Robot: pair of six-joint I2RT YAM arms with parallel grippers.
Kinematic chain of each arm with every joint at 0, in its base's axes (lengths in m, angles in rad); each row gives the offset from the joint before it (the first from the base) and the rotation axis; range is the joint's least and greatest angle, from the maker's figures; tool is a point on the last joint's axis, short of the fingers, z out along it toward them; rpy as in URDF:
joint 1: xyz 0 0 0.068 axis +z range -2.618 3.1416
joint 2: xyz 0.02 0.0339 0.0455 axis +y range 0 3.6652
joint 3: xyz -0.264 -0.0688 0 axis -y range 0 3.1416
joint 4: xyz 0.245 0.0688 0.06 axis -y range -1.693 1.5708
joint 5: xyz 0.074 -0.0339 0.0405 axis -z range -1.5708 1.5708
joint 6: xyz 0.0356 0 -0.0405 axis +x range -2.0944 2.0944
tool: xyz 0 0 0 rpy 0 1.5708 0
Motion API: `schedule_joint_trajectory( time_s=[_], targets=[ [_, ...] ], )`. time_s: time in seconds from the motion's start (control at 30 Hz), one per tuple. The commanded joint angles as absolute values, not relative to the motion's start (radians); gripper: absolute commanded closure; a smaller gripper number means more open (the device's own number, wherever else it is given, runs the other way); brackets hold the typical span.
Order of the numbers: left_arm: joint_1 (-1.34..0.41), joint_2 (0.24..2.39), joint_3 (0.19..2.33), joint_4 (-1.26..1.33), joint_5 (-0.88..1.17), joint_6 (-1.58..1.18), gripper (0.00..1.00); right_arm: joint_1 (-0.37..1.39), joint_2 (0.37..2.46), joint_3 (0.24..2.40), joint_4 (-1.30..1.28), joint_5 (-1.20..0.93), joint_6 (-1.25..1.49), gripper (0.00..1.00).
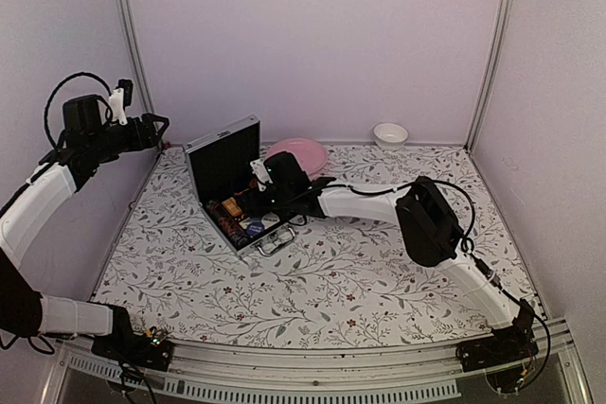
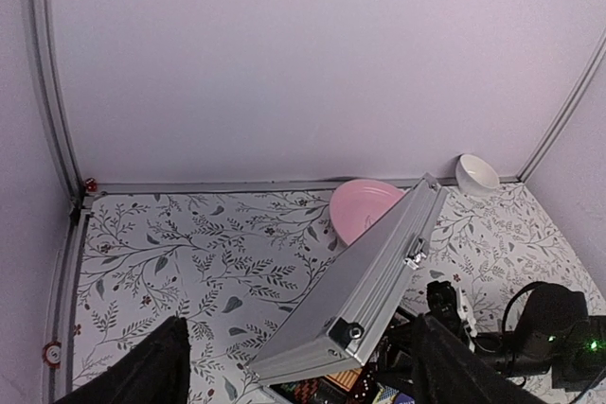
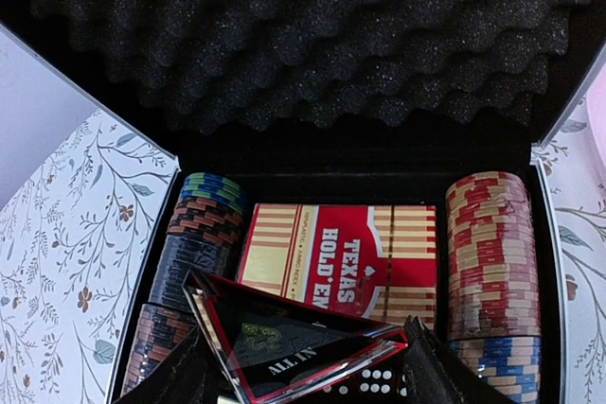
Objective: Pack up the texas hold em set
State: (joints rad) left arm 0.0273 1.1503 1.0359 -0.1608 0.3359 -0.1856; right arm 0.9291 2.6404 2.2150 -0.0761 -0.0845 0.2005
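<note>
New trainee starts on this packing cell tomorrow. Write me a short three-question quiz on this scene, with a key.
1. True or false: the case has its lid raised.
2. What sits between the fingers of the right end effector? A) a spoon B) the ALL IN triangle C) a marker pen
3. Name the end effector that hangs high at the side, away from the case.

Key: 1 true. 2 B. 3 the left end effector.
</note>
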Motion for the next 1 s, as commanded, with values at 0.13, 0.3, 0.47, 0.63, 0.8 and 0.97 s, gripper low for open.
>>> schedule_joint_trajectory(
  time_s=[0.13,0.3,0.47,0.63,0.8,0.97],
  targets=[
    [0.043,1.155,1.055,-0.161,0.362,-0.195,0.20,0.922,2.708,2.291,0.022,-0.116,0.193,0.36],
    [0.047,1.157,1.055,-0.160,0.372,-0.199,0.20,0.916,2.734,2.319,0.036,-0.120,0.195,0.35],
    [0.048,1.158,1.055,-0.159,0.381,-0.202,0.20,0.911,2.738,2.322,0.051,-0.126,0.189,0.28],
    [0.053,1.158,1.055,-0.159,0.385,-0.204,0.20,0.905,2.735,2.321,0.062,-0.122,0.184,0.20],
    [0.057,1.158,1.054,-0.150,0.401,-0.203,0.20,0.904,2.709,2.321,0.058,-0.127,0.180,0.18],
    [0.057,1.153,1.045,-0.117,0.483,-0.193,0.20,0.905,2.585,2.227,0.049,-0.098,0.165,0.13]
  ],
)
